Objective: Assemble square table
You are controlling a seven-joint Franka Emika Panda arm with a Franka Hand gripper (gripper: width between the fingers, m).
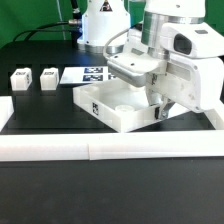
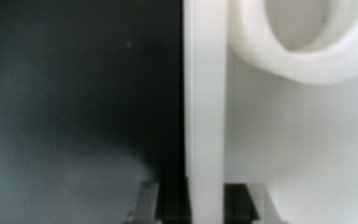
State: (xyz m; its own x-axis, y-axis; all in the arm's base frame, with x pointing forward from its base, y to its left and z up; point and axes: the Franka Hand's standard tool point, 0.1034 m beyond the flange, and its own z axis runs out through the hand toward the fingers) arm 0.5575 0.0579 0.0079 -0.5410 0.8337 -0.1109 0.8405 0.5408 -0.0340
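- A low white border wall [image 1: 100,150] runs along the near side of the black tabletop [image 1: 40,112].
- Just behind the wall, mid-tabletop, lies the square table's slab [image 1: 125,120]. A black-and-white tag [image 1: 95,105] faces the exterior view's left, and a round socket [image 1: 122,103] shows on top.
- The pincer [image 1: 155,103] is down on the slab's side toward the exterior view's right. In the wrist view the pincer [image 2: 204,205] is closed about as far as it goes on the slab's thin edge, which runs straight out between the tips, with the slab [image 2: 300,140] to one side only.
- The slab is square, so I judge that its gripped edge, not a long axis, governs any drag or turn.
- Two legs [image 1: 18,80] [image 1: 47,78] stand well apart from the slab, toward the exterior view's left.
- Farther back lies the marker board [image 1: 95,73].
- Only tag patterns show; there is no readable writing or brand.
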